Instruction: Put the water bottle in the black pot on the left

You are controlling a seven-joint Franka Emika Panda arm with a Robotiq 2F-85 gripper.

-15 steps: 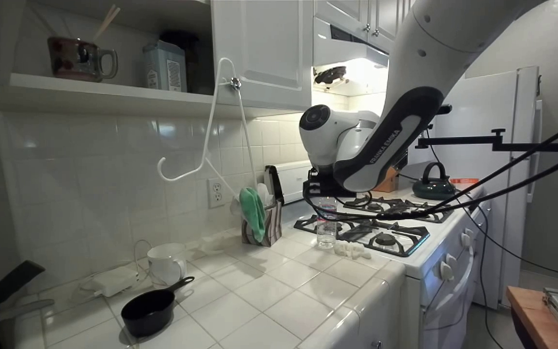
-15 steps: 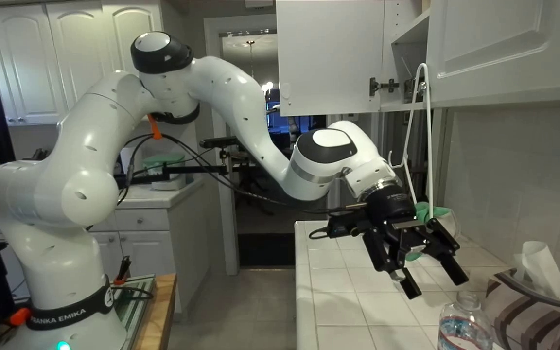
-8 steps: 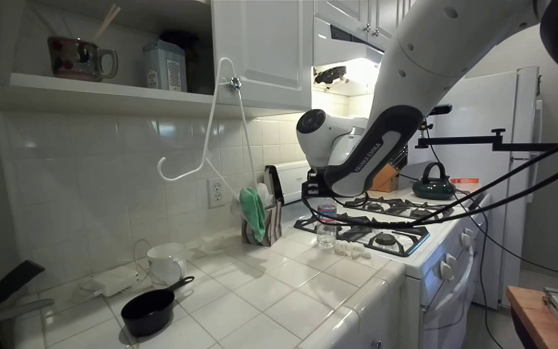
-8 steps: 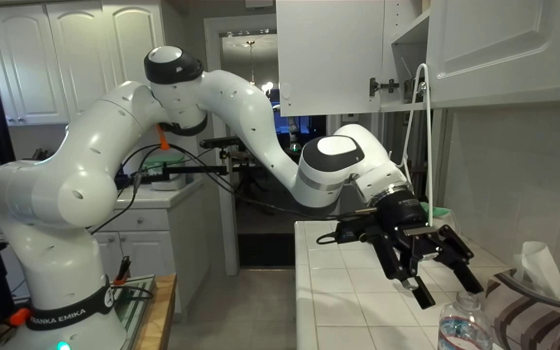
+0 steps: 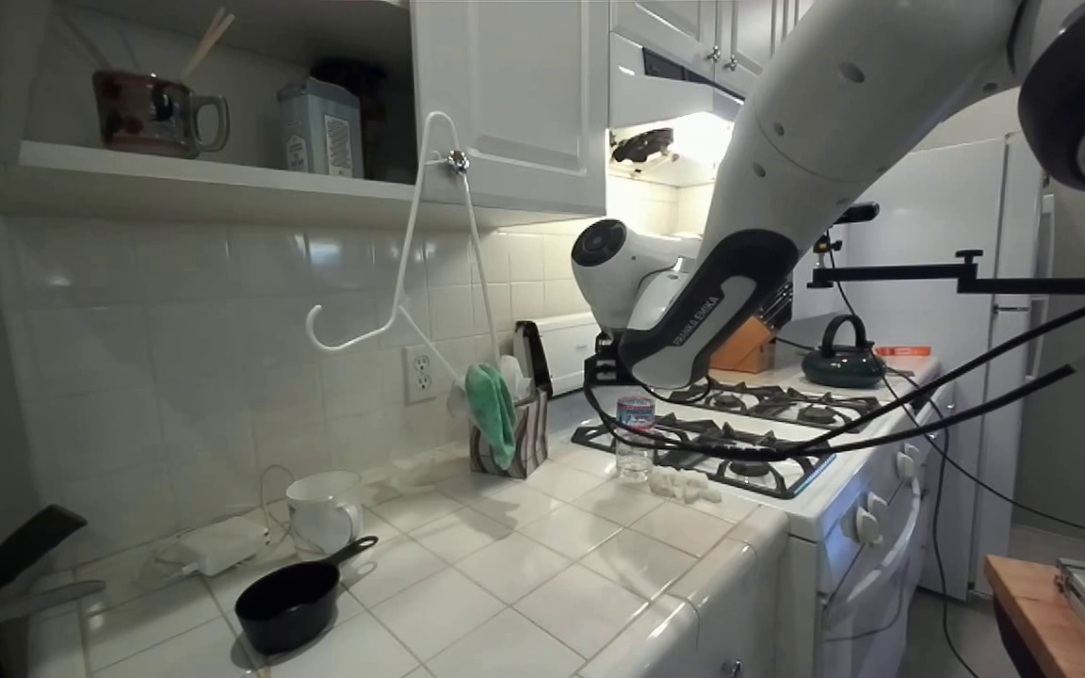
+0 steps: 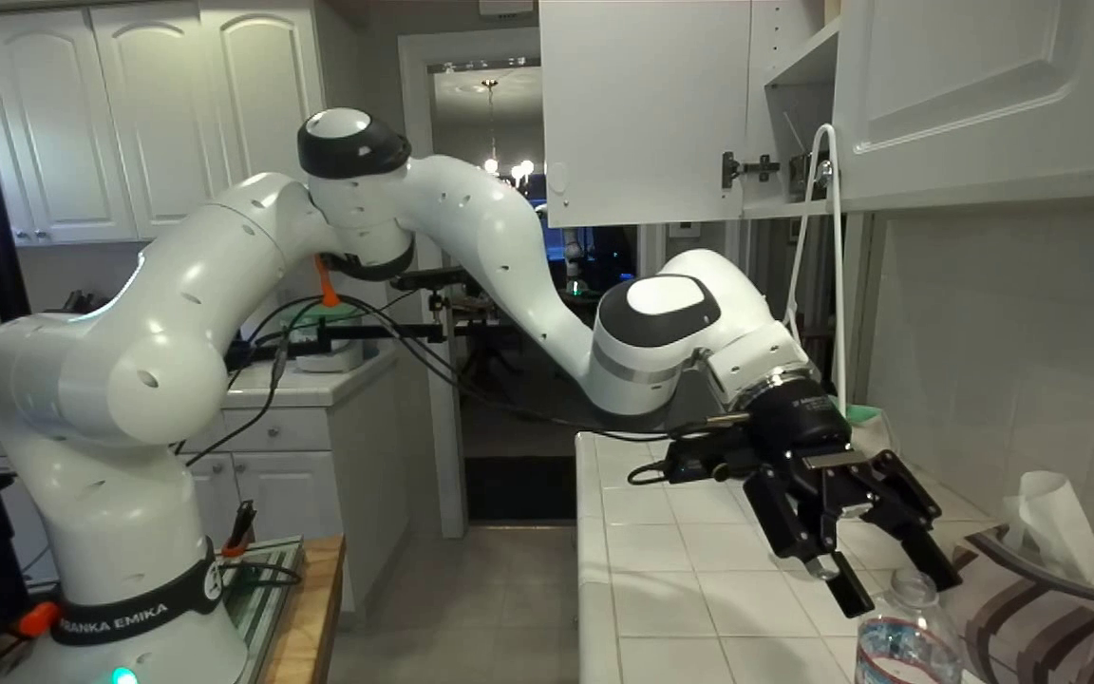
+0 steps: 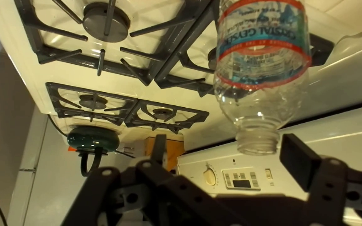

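The clear water bottle with a red and blue label stands upright on the tiled counter beside the stove. It also shows at the lower edge of an exterior view. In the wrist view the bottle appears upside down, its neck uncapped. My gripper is open and tilted, with its fingertips close by the bottle's neck. In the wrist view the gripper has the neck between its fingers, nearer the right finger; contact cannot be told. The black pot sits on the counter at the left, its handle pointing away.
A striped tissue box stands right beside the bottle. A crumpled white thing lies by its base. The stove grates are behind it. A white hanger hangs from the cabinet knob. A white mug is behind the pot.
The arm has lowered and reached forward, bringing my open gripper down to the level of the bottle's neck. The bottle and the pot have not moved.
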